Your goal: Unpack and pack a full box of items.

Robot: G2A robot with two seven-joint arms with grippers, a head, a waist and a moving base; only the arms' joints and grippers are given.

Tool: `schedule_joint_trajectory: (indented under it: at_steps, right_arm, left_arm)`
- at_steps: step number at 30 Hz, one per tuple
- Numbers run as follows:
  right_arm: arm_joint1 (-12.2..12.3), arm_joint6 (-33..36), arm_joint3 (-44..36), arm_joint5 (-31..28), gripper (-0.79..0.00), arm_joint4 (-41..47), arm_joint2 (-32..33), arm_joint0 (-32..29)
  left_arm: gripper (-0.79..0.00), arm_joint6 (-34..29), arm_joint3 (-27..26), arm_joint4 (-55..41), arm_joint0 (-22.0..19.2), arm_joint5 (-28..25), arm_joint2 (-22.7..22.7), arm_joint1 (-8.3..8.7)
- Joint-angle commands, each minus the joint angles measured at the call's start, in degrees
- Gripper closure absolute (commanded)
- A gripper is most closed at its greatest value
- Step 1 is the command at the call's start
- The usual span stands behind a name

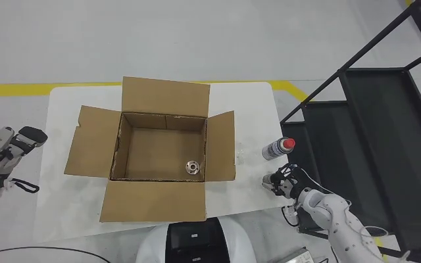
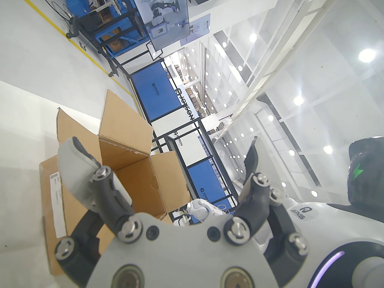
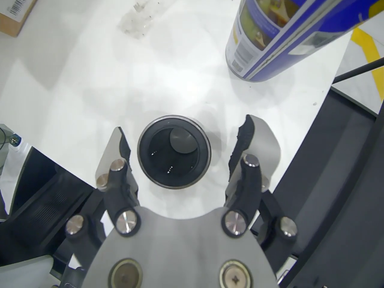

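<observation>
Between right end effector (image 3: 184,131) fingers (image 3: 261,139), black cylinder (image 3: 174,154)

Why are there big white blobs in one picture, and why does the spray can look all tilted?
Left wrist view: the camera looks up at ceiling lamps, whose glare makes the blobs. Right wrist view: the wide lens bends things near the edge, so the spray can seems to lean; a faint shadow lies beside the black cup.
</observation>
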Motion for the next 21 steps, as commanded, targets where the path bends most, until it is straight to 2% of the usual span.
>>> schedule_joint_trajectory:
  at_steps: [1,9,15,21]
  right_arm:
    - [-0.06,-0.05,0.37,0.91,0.0,-0.34,-0.21,0.32]
    - [0.05,-1.06,-2.75,2.27,0.0,-4.43,-0.68,-0.33]
    - [0.78,-3.6,-13.71,-5.36,0.0,-4.72,1.25,-5.9]
    - [1.27,-5.24,-23.24,-8.79,0.0,-2.62,4.58,-10.22]
  left_arm:
    - [-0.785,0.0,0.0,0.0,0.0,0.0,0.0,0.0]
    - [-0.785,0.0,0.0,0.0,0.0,0.0,0.0,0.0]
    - [-0.785,0.0,0.0,0.0,0.0,0.0,0.0,0.0]
    - [-0.785,0.0,0.0,0.0,0.0,0.0,0.0,0.0]
